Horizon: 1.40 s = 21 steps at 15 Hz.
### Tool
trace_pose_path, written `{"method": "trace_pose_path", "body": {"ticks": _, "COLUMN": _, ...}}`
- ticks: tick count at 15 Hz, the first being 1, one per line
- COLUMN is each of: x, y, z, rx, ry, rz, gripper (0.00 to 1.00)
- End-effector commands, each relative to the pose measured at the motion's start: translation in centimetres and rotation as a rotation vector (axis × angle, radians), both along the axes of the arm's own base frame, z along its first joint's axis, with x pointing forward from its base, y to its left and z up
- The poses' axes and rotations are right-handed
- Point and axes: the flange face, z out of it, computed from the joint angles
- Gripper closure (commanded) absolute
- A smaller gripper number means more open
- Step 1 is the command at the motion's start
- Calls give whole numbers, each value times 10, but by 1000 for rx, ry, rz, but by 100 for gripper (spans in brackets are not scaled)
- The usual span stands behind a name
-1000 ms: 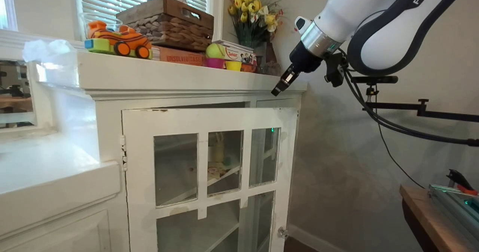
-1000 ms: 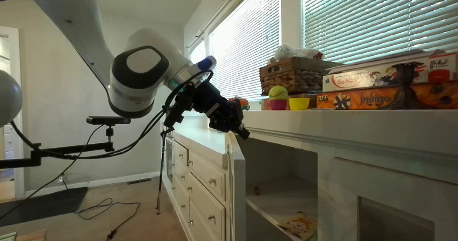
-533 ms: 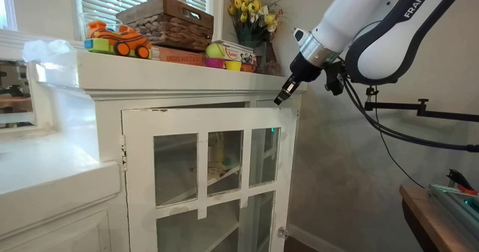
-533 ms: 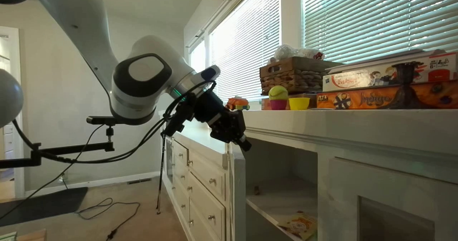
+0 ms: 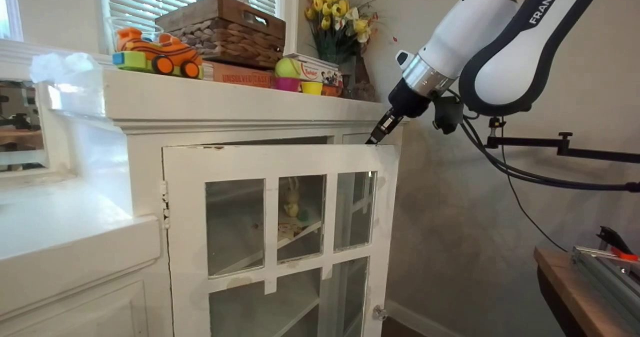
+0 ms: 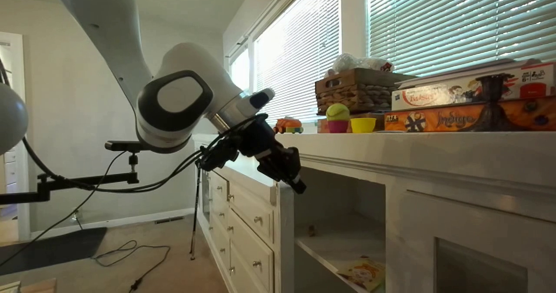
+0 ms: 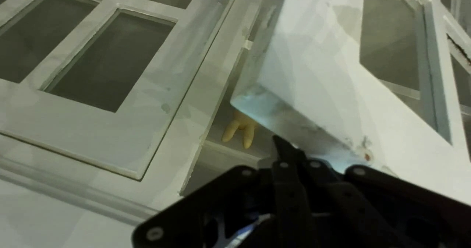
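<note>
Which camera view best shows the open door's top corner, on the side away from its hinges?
The wrist view: there the corner is large and unblocked, with three faces of the door meeting. In both exterior views it is much smaller, close to the gripper.

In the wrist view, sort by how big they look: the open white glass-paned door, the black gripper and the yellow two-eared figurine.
1. Open white glass-paned door
2. Black gripper, despite being closest
3. Yellow two-eared figurine, partly hidden
</note>
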Motion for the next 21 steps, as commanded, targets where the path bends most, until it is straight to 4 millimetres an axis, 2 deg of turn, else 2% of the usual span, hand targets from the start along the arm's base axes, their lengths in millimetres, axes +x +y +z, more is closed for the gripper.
{"method": "trace_pose_path", "body": {"ticks": 1, "x": 5, "y": -8, "z": -9, "rx": 113, "ry": 0, "rz": 6, "gripper": 100}}
{"method": "trace_pose_path", "body": {"ticks": 8, "x": 16, "y": -7, "z": -20, "rx": 194, "ry": 71, "rz": 47, "gripper": 100}}
{"method": "trace_pose_path", "body": {"ticks": 11, "x": 20, "y": 11, "z": -27, "rx": 202, "ry": 124, "rz": 108, "gripper": 100}}
{"method": "trace_pose_path", "body": {"ticks": 21, "x": 24, "y": 69, "z": -30, "rx": 148, "ry": 173, "rz": 285, "gripper": 100}}
